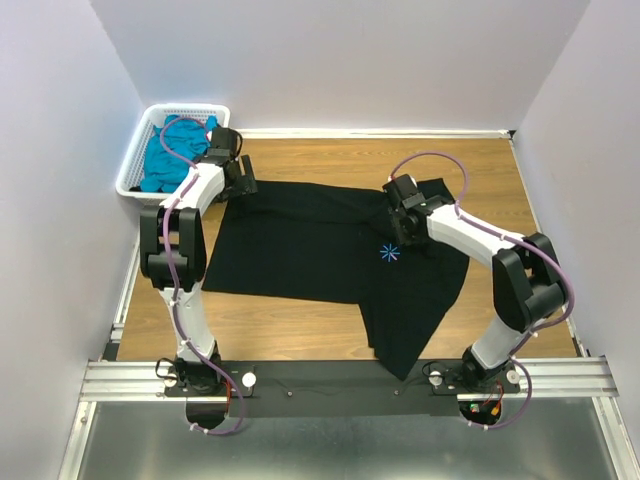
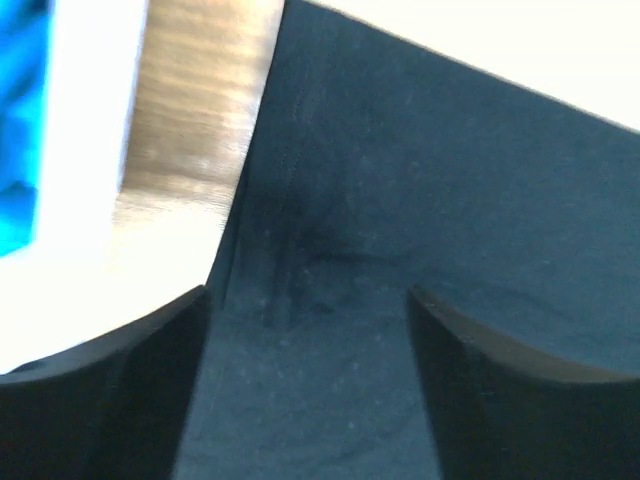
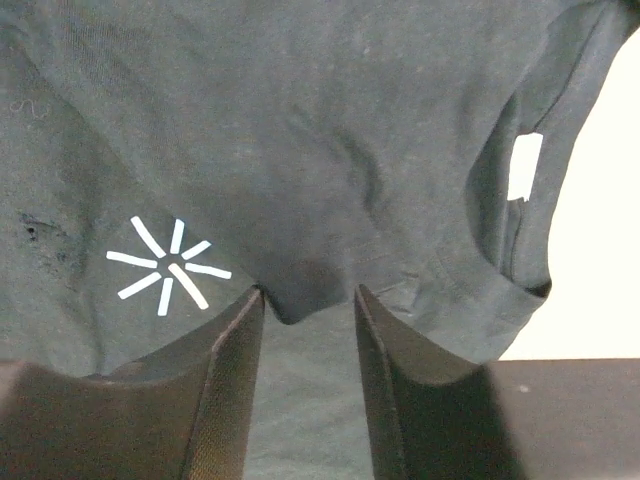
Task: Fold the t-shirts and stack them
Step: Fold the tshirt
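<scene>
1. Table (image 1: 300,325): wood top. Bare boards show at the near edge, between the arm bases and the cloth.
2. Black tee (image 1: 310,250): spread flat mid-table, with its wider run left to right. One flap on the right side reaches toward the near edge. This is the piece being worked.
3. Right gripper (image 3: 308,300): low on the tee's far right part, by the neck. Its jaws stand partly apart, with a small pucker of cloth between the tips that does not look pinched. The body of the tee lies nearward and to the left of it.
4. Starburst (image 3: 165,265): pale blue print, just left of the right fingertips.
5. Label (image 3: 525,165): white, inside the neck opening, to the right of the fingers. Only the right wrist view shows it; the right arm hides it in the top view.
6. Left gripper (image 2: 307,292): at the tee's far left corner, jaws wide apart, with cloth lying loose under the gap. The tee runs rightward and nearward from here.
7. Judgement: each arm is nearer its own far corner, so the next fold probably starts from that far edge.
8. Teal tee (image 1: 165,155): bunched and unfolded in the basket (image 1: 195,108) at the far left, just beyond the left gripper. The left wrist view shows it only as a blue blur behind a white wall.
</scene>
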Robot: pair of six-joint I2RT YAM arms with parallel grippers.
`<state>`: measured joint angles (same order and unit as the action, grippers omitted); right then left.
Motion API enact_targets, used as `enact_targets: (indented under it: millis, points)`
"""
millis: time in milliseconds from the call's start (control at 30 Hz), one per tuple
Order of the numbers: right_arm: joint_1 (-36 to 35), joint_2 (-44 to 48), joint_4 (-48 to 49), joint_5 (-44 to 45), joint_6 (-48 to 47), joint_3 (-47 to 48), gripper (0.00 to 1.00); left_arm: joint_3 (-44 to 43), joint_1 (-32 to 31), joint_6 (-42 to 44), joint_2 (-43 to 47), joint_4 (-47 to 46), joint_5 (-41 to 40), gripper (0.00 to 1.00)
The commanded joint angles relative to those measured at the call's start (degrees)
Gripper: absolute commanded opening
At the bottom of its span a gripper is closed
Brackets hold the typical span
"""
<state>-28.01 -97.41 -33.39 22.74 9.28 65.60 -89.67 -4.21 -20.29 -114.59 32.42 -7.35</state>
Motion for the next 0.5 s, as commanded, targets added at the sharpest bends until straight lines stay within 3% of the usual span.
enact_targets:
  millis: [0,133,300,467]
  points:
    - [3.2,3.3,-1.2,-1.9,2.3,2.8,0.53,-1.7,0.7,-0.9,4.0,-0.3,-3.1,0.90]
    - [10.2,4.2,-0.5,-6.6,5.9,4.1,0.58,-1.6,-1.6,-0.5,6.2,-0.3,-3.1,0.90]
    - [19.7,4.2,4.7,-16.1,11.4,2.1,0.48,-0.4,-3.4,-0.1,6.4,-1.5,-2.4,0.81]
    - [24.2,3.4,9.2,-24.6,13.0,-0.2,0.48,0.4,-3.6,0.4,5.7,-1.8,-2.8,0.79]
